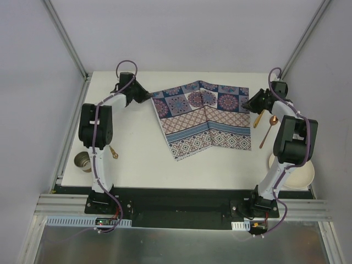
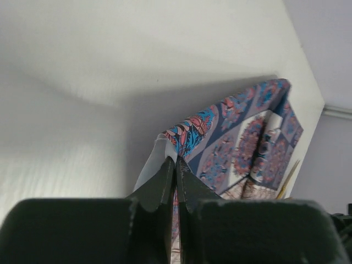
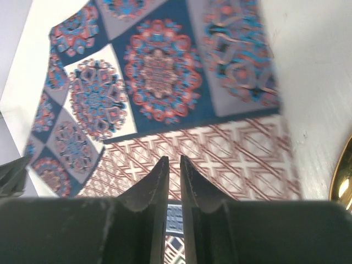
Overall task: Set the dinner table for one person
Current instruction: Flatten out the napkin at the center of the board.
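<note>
The white dinner table carries a blue-and-red patterned placemat, partly rumpled, at its middle back. My left gripper is at the mat's far left corner. In the left wrist view its jaws are shut on that corner, with the placemat rising up beyond the tips. My right gripper is over the mat's right edge. In the right wrist view it hovers above the placemat, its jaws a narrow gap apart with nothing between them.
A gold spoon and another gold utensil lie right of the mat. A cream plate sits at the near right. A metal cup and a gold utensil lie at the near left. Frame rails edge the table.
</note>
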`<state>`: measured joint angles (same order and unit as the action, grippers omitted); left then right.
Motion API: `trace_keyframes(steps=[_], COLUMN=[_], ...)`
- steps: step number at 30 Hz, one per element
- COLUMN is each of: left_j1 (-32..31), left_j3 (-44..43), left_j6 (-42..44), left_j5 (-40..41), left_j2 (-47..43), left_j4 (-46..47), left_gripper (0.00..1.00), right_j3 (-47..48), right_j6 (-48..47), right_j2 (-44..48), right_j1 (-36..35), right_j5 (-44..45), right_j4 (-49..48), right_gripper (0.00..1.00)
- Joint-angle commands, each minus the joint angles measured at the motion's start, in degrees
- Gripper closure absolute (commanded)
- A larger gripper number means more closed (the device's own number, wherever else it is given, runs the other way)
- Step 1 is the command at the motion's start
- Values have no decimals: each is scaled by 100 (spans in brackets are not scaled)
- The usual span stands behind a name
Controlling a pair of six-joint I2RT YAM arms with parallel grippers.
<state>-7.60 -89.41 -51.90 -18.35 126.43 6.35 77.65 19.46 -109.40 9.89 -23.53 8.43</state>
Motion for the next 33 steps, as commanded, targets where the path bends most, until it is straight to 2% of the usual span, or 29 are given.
trace_keyframes(steps=[1,5,10,17,19,21,23,30,31,32,33], left_j1=[477,724,1084,1111,1102,1102,1085,997,979,944,935], left_j3=[318,249,116,64,-67,-86,-68,-95,-112,-121,-121], left_j6=[180,478,663,647,611,488,523,830,857,918,953], left_j5=[595,675,569,280,26,-28,-29,156,165,165,182], left_j2=[-1602,-2288,-2614,-2300,-2115,-1973,-1947,-2157,-2175,-2228,-2254], left_j4=[-11,-256,-529,-538,-538,-538,-538,-538,-538,-538,-538], left_gripper=[100,100,100,100,84,63,57,48,44,32,31], right_j3=[-232,-460,-610,-645,-689,-751,-768,-637,-593,-558,-488], right_j6=[31,75,145,128,110,84,93,57,66,58,49], right_j2=[393,534,622,709,754,798,798,570,456,394,324], right_j1=[22,13,-92,-330,-400,-479,-619,-1418,-1663,-1788,-1911], right_j5=[-187,-240,-337,-363,-337,-337,-345,-214,-187,-170,-143], right_j4=[-280,-394,-535,-517,-509,-509,-500,-447,-464,-473,-465], right_gripper=[84,84,84,84,84,84,84,83,83,82,82])
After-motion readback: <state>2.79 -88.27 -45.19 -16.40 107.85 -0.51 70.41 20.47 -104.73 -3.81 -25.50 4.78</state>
